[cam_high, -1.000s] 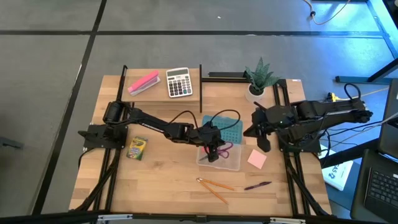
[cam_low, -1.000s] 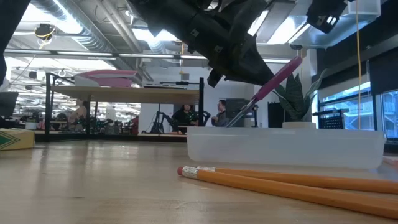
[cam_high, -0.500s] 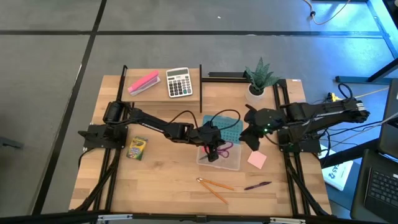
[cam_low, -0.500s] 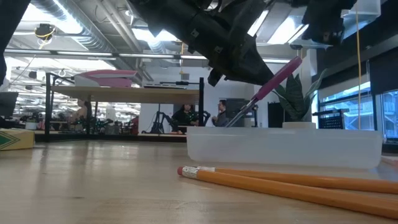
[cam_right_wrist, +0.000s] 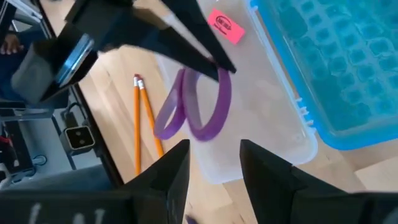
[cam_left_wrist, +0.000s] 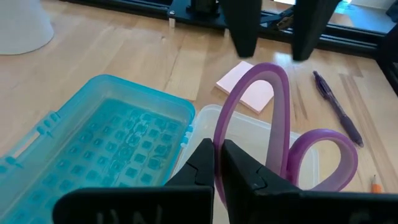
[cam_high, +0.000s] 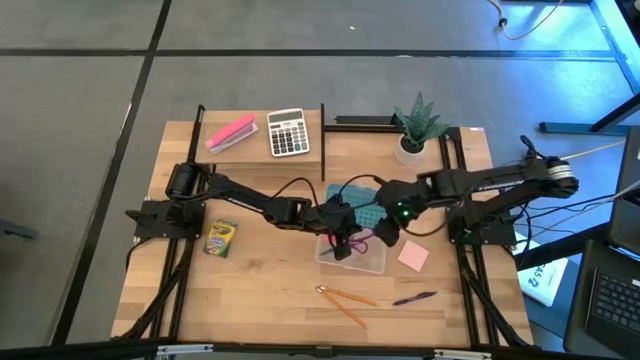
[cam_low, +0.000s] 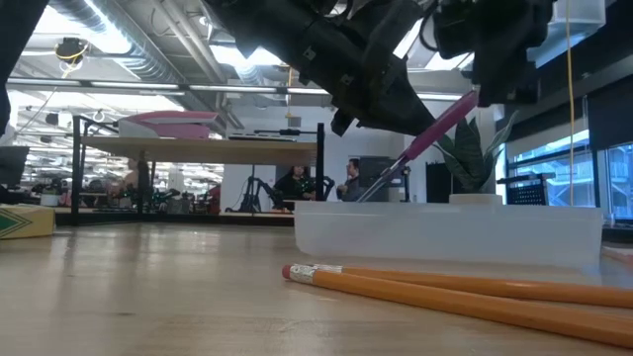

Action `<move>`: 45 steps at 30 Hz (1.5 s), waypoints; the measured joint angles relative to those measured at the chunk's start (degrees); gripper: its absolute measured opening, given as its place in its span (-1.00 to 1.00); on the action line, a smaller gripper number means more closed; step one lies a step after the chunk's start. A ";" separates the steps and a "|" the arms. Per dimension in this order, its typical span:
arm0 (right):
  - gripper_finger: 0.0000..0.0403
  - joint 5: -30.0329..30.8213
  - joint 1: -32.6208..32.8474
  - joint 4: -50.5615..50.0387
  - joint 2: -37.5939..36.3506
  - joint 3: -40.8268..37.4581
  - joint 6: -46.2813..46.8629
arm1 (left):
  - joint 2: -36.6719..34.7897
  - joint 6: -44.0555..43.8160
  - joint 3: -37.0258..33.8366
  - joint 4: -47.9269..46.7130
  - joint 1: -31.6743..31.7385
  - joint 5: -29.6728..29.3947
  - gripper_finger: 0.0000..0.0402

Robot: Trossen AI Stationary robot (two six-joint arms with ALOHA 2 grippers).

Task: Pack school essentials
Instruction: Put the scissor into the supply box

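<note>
The right gripper [cam_high: 383,232] has come down, jaws now parted, beside the scissors [cam_high: 358,240]. The left gripper [cam_high: 343,243] holds those scissors, jaws clamped, over the clear box [cam_high: 372,262]. A handover looks likely.

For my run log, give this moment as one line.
left gripper: shut on purple-handled scissors over clear case | right gripper: open, beside scissors | pencils: on table

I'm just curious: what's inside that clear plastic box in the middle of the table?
The left gripper holds purple-handled scissors tilted into the clear box; a red eraser lies inside. The gripper partly hides the blades.
</note>
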 joint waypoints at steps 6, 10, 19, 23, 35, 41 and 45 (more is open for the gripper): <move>-0.29 -0.06 -0.94 2.08 1.43 -0.01 -1.77 | -0.02 0.00 0.00 0.00 -0.02 0.00 -0.99; -0.29 -0.10 -1.64 3.07 2.04 -0.01 -2.26 | -0.02 0.00 0.00 0.00 0.00 0.02 -0.99; -0.29 -3.58 -2.63 3.44 4.78 -0.01 -3.12 | -0.02 0.04 0.00 -0.31 -0.04 0.07 -0.99; -0.36 -3.61 -2.61 3.49 4.97 0.01 -3.19 | -0.02 0.15 0.00 -0.31 -0.03 0.04 -0.99; -0.83 -2.97 -2.63 2.53 5.01 -0.05 -3.01 | -0.03 1.04 0.00 -0.22 -0.02 -0.04 -0.99; -0.81 -2.75 -2.61 2.54 5.01 -0.05 -3.05 | -0.07 1.03 0.00 -0.20 -0.02 -0.02 -0.99; -0.79 -2.85 -2.61 2.59 5.01 -0.05 -3.09 | -0.07 1.03 0.00 -0.13 -0.02 0.05 -0.95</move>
